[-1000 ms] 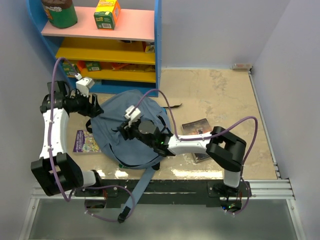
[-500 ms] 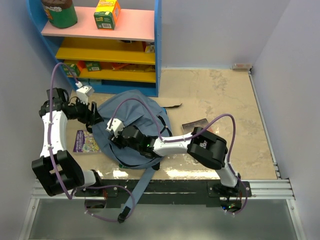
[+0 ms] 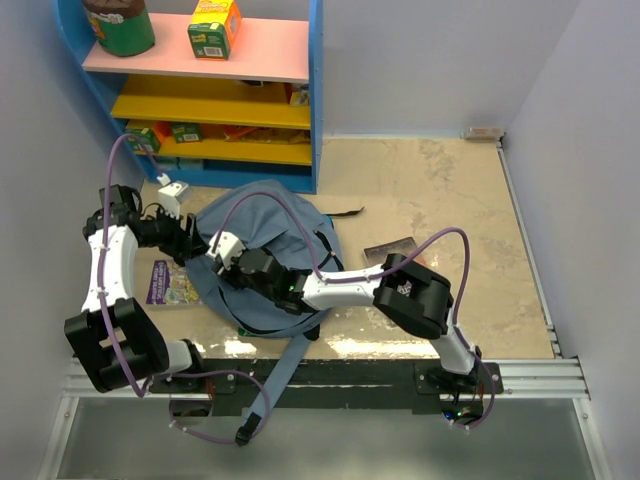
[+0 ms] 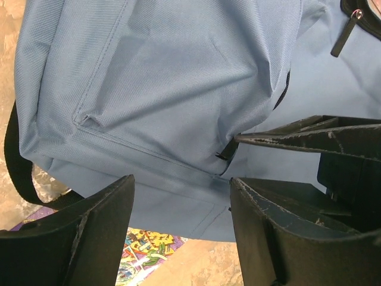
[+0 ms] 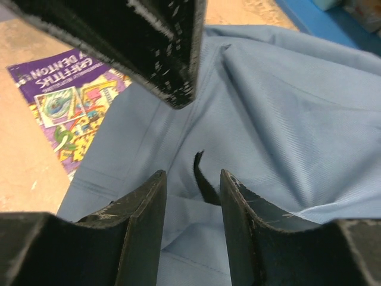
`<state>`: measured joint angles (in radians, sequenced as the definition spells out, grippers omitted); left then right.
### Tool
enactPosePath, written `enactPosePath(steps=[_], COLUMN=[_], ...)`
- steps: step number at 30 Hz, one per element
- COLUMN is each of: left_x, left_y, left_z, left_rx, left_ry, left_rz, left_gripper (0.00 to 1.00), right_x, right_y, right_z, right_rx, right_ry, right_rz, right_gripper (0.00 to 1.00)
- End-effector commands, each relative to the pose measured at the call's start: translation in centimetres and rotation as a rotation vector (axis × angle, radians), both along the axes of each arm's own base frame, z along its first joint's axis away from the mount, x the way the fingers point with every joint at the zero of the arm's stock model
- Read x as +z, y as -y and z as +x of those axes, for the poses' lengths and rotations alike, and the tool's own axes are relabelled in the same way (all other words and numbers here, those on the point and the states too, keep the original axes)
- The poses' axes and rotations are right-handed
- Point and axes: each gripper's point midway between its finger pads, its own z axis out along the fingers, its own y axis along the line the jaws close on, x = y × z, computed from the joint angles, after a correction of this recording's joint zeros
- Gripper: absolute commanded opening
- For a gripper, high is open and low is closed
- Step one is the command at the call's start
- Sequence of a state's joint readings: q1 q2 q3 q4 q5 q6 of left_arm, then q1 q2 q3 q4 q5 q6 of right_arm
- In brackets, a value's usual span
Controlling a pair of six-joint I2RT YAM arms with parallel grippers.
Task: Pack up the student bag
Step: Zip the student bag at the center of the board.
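One student bag [image 3: 285, 222], slate-blue, flat on the bench [image 3: 450, 190] just in front of the blue shelf unit [image 3: 315, 90], rounded top toward the shelves, one long strap [image 3: 287, 370] hanging over the near edge. Just beside its left edge, a purple comic booklet [image 3: 163, 283]. To its right, partly hidden under the right arm, a dark book [image 3: 388, 249].

At the bag's left flank, the left fingers [image 4: 107, 208], spread wide and gripping nothing. Through the gap, blue cloth, a pocket seam and a small black tab [image 4: 225, 155], with a corner of the comic booklet and the bench below. Farther up in that wrist view, a black zip pull [image 4: 345, 33]. At the left, a black strap edge [image 4: 13, 161] curving along the bag's side.

Low over the same left part of the bag, close to the other arm, the right fingers [image 5: 146, 202], parted only narrowly and clamped on nothing. Straight ahead of that narrow gap, a short black pull [image 5: 202, 179] standing up from the cloth; cannot tell whether touched. Across the top of the right wrist view, a scuffed black finger of the left arm.

Up on the pink top shelf, a green tin [image 3: 120, 28] and a green-and-yellow carton [image 3: 215, 25].
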<state>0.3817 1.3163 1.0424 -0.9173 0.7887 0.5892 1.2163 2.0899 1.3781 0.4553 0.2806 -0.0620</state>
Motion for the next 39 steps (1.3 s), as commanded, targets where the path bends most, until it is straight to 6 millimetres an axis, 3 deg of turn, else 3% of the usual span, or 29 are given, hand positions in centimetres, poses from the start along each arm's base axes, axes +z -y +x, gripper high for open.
enactPosePath(steps=[1, 5, 8, 12, 16, 24, 29, 32, 39], left_x=[1.1, 1.2, 1.4, 1.9, 2.0, 1.0, -0.4, -0.4, -0.7], left_y=[0.0, -0.2, -0.5, -0.8, -0.2, 1.9, 4.8, 6.0, 6.3], left_z=[0.1, 0.1, 0.1, 0.1, -0.3, -2.6, -4.1, -3.9, -1.0], left_rx=[-0.021, -0.020, -0.016, -0.013, -0.045, -0.212, -0.351, -0.397, -0.343], left_ry=[0.065, 0.068, 0.072, 0.083, 0.084, 0.157, 0.176, 0.180, 0.246], left_rz=[-0.003, 0.002, 0.008, 0.008, -0.018, -0.036, -0.046, -0.041, -0.011], left_gripper=[0.70, 0.70, 0.69, 0.70, 0.70, 0.66, 0.66, 0.67, 0.69], right_x=[2.2, 1.2, 0.3, 0.1, 2.0, 4.7, 6.0, 7.1, 8.1], right_y=[-0.6, -1.0, -1.1, -0.5, 0.2, 0.1, 0.3, 0.6, 0.9], right_z=[1.6, 2.1, 2.5, 3.5, 4.2, 5.1, 5.7, 5.9, 5.4], right_rx=[-0.044, -0.044, -0.043, -0.062, -0.067, -0.014, 0.024, 0.035, 0.038], right_ry=[0.063, 0.058, 0.051, 0.044, 0.044, -0.033, -0.137, -0.167, -0.199], right_rz=[0.022, -0.002, -0.025, -0.031, 0.006, 0.105, 0.193, 0.239, 0.290], right_gripper=[0.44, 0.43, 0.36, 0.17, 0.00, 0.00, 0.00, 0.00, 0.00])
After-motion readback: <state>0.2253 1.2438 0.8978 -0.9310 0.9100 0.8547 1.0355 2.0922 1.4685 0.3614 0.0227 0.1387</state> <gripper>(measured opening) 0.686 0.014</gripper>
